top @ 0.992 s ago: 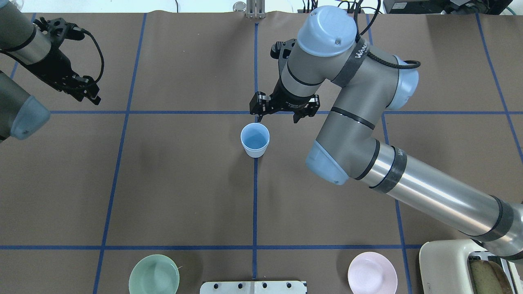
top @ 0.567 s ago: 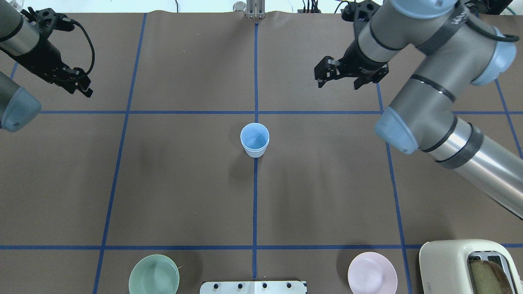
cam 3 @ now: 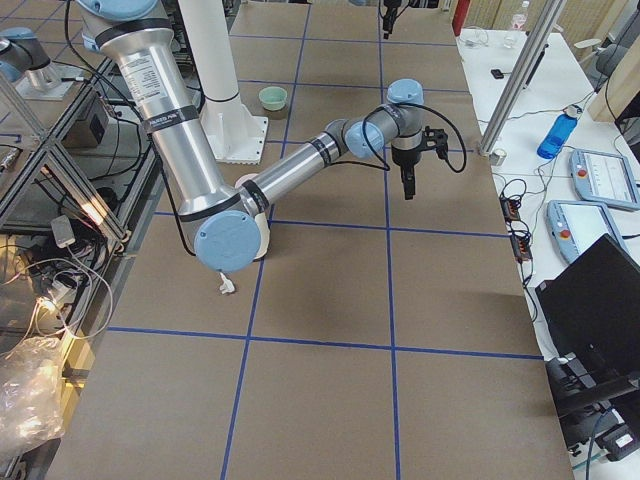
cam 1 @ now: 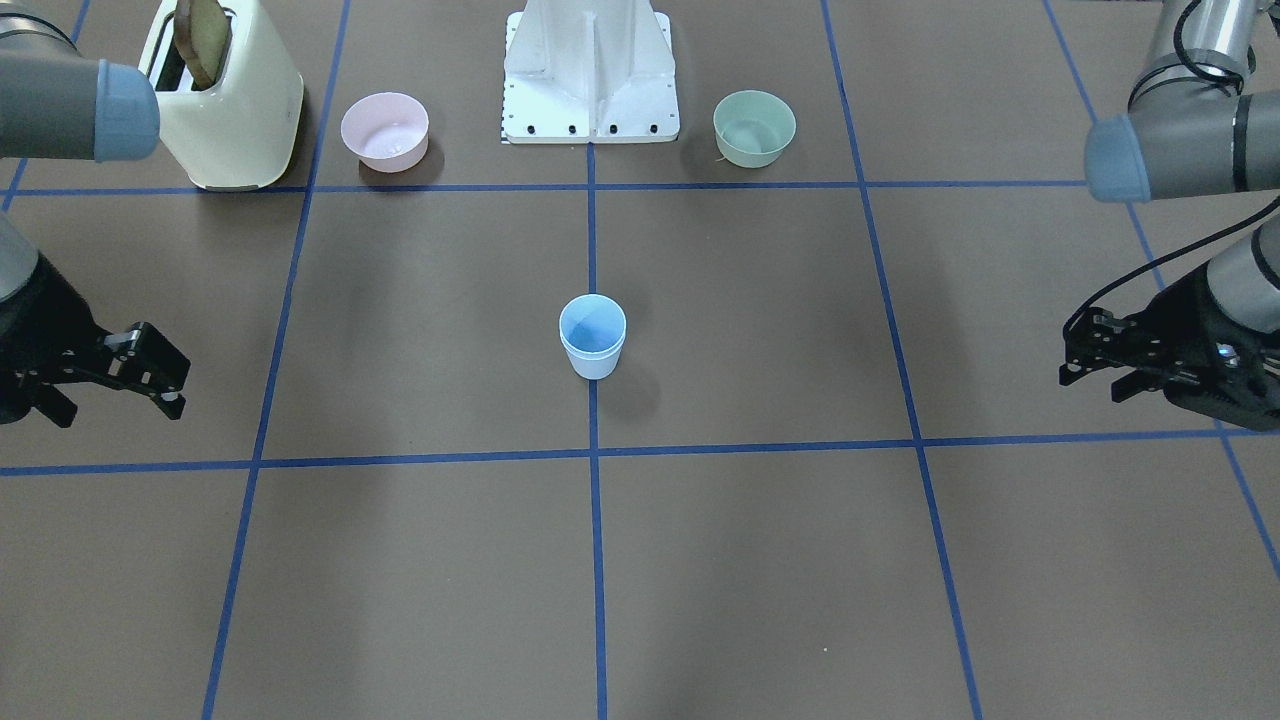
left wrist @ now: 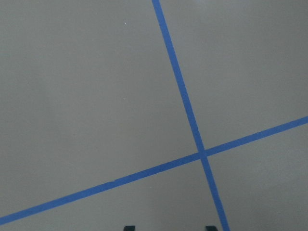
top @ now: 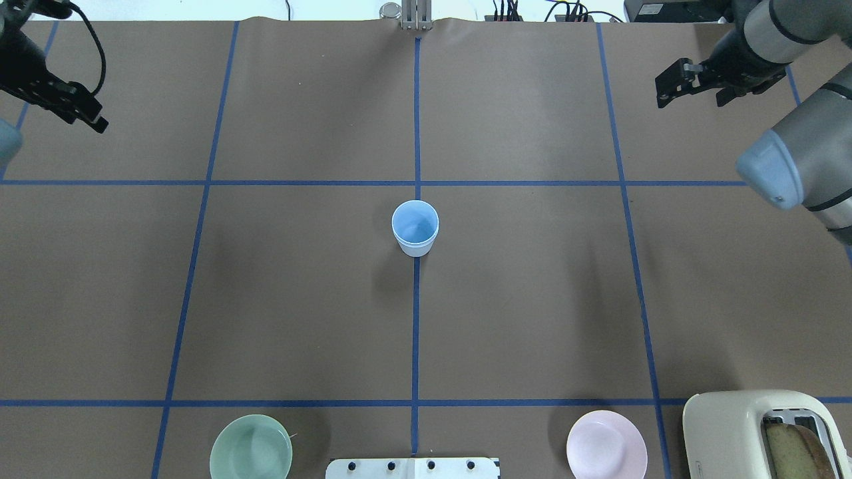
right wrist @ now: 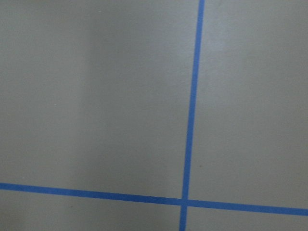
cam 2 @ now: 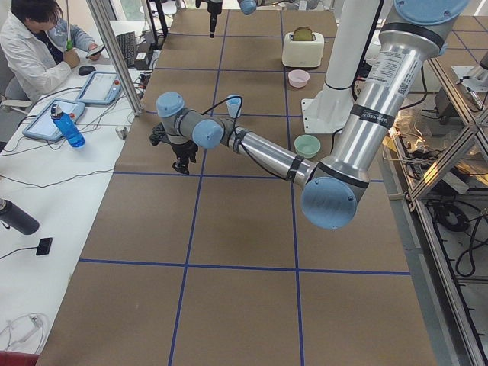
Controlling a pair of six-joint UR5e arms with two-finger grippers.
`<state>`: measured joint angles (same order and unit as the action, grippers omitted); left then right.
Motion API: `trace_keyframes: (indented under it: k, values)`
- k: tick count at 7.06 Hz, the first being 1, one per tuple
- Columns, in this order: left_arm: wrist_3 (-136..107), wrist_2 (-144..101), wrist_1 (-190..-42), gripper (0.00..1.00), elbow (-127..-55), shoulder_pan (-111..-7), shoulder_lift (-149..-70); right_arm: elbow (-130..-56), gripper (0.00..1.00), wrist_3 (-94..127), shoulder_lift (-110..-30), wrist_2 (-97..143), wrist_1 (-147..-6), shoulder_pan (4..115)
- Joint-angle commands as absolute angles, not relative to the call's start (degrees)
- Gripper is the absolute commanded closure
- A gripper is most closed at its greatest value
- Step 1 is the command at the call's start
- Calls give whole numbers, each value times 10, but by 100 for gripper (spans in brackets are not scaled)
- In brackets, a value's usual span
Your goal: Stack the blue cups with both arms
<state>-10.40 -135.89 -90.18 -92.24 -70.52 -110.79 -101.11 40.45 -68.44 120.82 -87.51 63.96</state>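
Note:
A pale blue cup [top: 415,228] stands upright at the table's centre, on the blue centre line, also in the front view [cam 1: 592,336] and left view [cam 2: 233,105]. Its rim looks doubled, as if one cup is nested in another; I see no separate second cup. My left gripper [top: 83,113] is open and empty at the far left edge, well away from it [cam 1: 1100,380]. My right gripper [top: 692,98] is open and empty at the far right [cam 1: 115,405]. Both wrist views show only bare mat and blue tape.
A mint-green bowl [top: 251,447], a pink bowl [top: 606,444] and a cream toaster [top: 752,432] holding bread stand along the robot's side. The white pedestal [cam 1: 591,70] stands between the bowls. A person [cam 2: 38,38] sits at the side bench.
My right gripper has pulled away from just beyond the cup to the far right. My left gripper has moved farther left and back. The cup has not moved.

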Motion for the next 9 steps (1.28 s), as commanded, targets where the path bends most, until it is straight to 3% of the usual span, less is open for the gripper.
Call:
trace_keyframes:
  k: [1,3,7,9]
  values:
    - [4,-1398,-884,7,-923,-782,-1051,-996,0,400,-706,1215,-876,679]
    - [70,-1396,-882,2,-919,-850,-1005,-996,0,327,-760,1219,-875,715]
    - [70,-1390,-850,0,-925,-866,-955,-998,0,160,-917,1316,-881,837]
    - [70,-1391,-849,0,-929,-868,-925,-999,0,160,-939,1314,-882,852]
